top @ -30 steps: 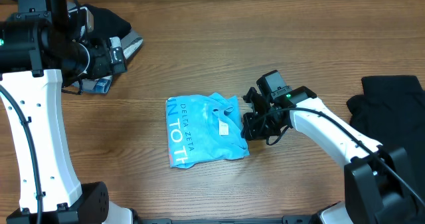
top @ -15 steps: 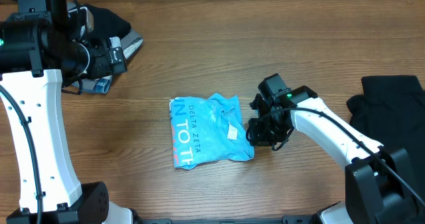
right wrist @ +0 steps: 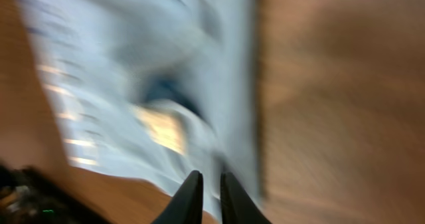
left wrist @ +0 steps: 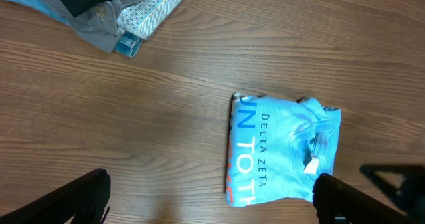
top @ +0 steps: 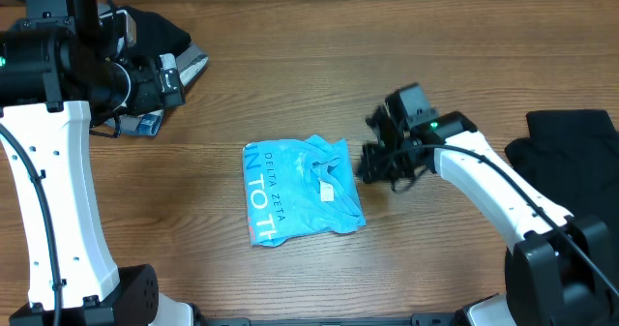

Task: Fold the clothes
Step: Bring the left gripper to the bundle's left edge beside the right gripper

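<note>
The clothes in the middle of the table are a folded sky-blue T-shirt with white and orange-red lettering, lying flat. It also shows in the left wrist view and, blurred, in the right wrist view. My right gripper hovers just off the shirt's right edge, apart from it. Its fingertips stand a narrow slit apart with nothing between them. My left gripper is raised at the far left, wide open and empty, well away from the shirt.
A heap of dark, grey and patterned garments lies at the back left, under the left arm, and shows in the left wrist view. A black garment lies at the right edge. Bare wood surrounds the shirt.
The right gripper let go of the shirt's right edge and pulled up and away. The shirt, tugged slightly right half a second ago, has settled back left. The left arm has not moved.
</note>
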